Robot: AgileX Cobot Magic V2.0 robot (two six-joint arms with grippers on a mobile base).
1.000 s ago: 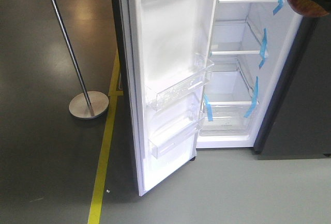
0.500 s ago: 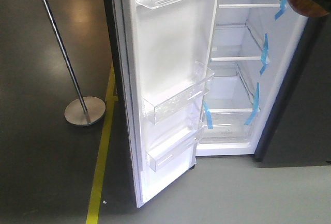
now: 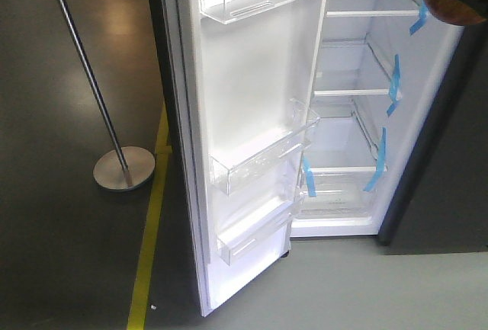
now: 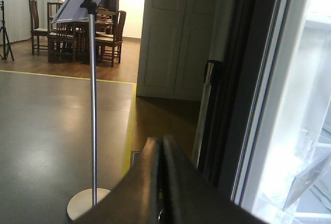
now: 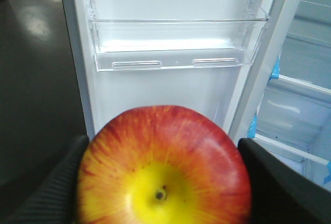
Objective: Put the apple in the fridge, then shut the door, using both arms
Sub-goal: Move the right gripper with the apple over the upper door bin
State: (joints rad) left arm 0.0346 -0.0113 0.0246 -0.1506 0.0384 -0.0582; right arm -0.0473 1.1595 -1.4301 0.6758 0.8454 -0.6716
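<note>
The fridge (image 3: 358, 56) stands open, white inside with shelves and blue tape strips. Its door (image 3: 252, 78) is swung wide to the left, white inner side with clear bins facing me. My right gripper (image 5: 161, 188) is shut on the red and yellow apple (image 5: 165, 146), holding it in front of a clear door bin (image 5: 176, 48), with the fridge shelves (image 5: 305, 79) to the right. A dark, reddish-edged shape (image 3: 454, 6) at the top right of the front view seems to be that apple. My left gripper (image 4: 162, 149) is shut and empty, left of the door's edge (image 4: 258, 105).
A metal sign stand (image 3: 84, 78) with a round base (image 3: 123, 168) stands left of the door; it also shows in the left wrist view (image 4: 93, 105). A yellow floor line (image 3: 149, 246) runs by the door. A dark grey panel (image 3: 450, 177) flanks the fridge's right side.
The front view has shifted: fridge and door sit lower and slightly larger in frame, and the sign stand has slid left. The door stays open.
</note>
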